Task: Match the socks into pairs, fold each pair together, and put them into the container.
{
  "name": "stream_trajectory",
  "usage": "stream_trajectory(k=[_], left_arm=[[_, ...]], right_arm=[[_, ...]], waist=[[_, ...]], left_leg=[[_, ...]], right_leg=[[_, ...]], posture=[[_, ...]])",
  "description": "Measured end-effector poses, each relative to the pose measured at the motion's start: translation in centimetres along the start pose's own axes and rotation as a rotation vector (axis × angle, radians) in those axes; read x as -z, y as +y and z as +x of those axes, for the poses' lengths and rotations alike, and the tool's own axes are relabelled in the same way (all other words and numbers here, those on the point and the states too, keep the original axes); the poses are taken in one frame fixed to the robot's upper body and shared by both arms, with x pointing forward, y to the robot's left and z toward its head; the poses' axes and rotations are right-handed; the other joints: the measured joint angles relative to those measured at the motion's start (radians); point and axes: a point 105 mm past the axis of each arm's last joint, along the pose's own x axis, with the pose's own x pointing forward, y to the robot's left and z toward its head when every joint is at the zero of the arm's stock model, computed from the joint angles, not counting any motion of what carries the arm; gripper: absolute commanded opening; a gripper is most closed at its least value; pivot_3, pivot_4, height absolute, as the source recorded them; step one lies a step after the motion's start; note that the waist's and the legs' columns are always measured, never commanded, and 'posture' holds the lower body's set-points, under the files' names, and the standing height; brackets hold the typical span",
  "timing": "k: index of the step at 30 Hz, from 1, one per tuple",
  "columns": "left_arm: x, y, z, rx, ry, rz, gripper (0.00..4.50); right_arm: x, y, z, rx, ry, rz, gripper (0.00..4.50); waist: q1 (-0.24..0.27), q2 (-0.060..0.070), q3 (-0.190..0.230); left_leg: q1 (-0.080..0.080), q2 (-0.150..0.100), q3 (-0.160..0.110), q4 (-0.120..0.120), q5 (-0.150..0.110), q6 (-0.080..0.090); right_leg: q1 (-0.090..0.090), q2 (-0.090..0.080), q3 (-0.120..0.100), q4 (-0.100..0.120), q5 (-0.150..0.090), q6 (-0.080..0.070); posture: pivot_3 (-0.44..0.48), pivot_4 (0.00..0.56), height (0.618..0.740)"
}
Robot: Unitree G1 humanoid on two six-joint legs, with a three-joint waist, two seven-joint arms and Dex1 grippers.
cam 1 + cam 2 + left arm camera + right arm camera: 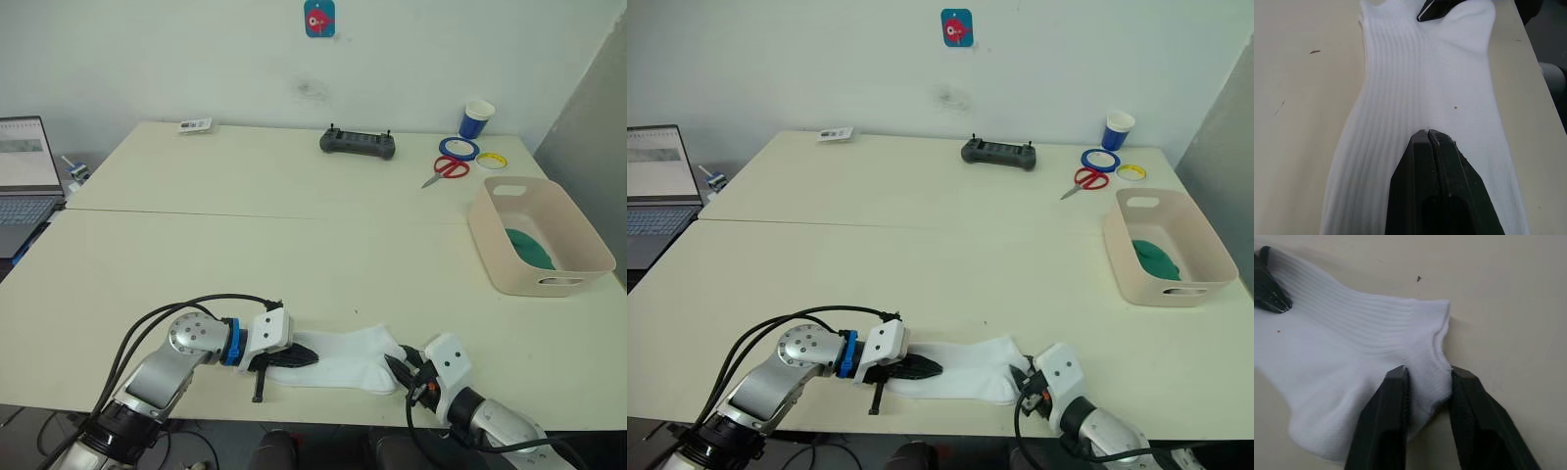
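Both arms reach inward low; left tool pressed closed, right tool pinching fabric.

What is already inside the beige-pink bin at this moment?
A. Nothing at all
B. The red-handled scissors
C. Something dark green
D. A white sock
C: a dark green sock lies on the floor of the bin, while the white sock is on the table between both grippers.

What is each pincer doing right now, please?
Left pincer: shut, pressing on the white sock.
Right pincer: closing on the white sock's end.
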Motion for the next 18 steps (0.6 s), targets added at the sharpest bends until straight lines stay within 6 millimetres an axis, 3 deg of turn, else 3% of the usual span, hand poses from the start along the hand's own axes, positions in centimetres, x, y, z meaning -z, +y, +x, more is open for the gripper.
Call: stream_trajectory(k=[1,5,12,14,18], left_arm=[[-0.1,0.1,0.1,-0.001,-0.003,-0.010,0.00],[-1.1,0.9,0.7,-0.015,-0.034,-0.037,0.00],[-4.9,2.2,2.2,-0.015,-0.121,0.029,0.00],[-5.3,2.2,2.7,-0.007,-0.138,0.022,0.00],[-5.9,2.0,4.2,0.021,-0.153,0.013,0.00]], right_arm=[[-0.1,0.1,-0.1,-0.005,-0.003,0.001,0.04],[-0.3,-0.8,-0.5,0.016,-0.013,0.022,0.04],[-2.1,-5.2,-2.4,0.116,-0.045,0.014,0.04],[-3.1,-5.3,-2.8,0.101,-0.065,0.014,0.04],[-4.9,-3.6,-3.2,-0.014,-0.083,0.038,0.04]], waist=[[0.000,0.000,0.000],[0.004,-0.001,0.002],[0.003,-0.001,0.003],[0.001,-0.001,0.003],[-0.001,0.000,0.004]], left_leg=[[0.000,0.000,0.000,0.000,0.000,0.000],[-0.003,-0.002,-0.001,0.002,0.000,0.000],[-0.004,-0.002,-0.001,0.002,0.000,0.000],[-0.004,-0.001,-0.003,0.001,0.000,0.000],[-0.004,-0.001,-0.005,0.001,0.000,0.000]], right_leg=[[0.000,0.000,0.000,0.000,0.000,0.000],[0.000,0.000,0.000,0.000,0.001,0.001],[-0.001,0.001,0.000,0.000,0.005,0.008],[-0.001,0.003,-0.001,0.000,0.005,0.008],[0.000,0.004,-0.002,0.000,0.005,0.008]], posture=[[0.000,0.150,0.740],[0.000,0.150,0.740],[0.000,0.150,0.740],[0.000,0.150,0.740],[0.000,0.150,0.740]])
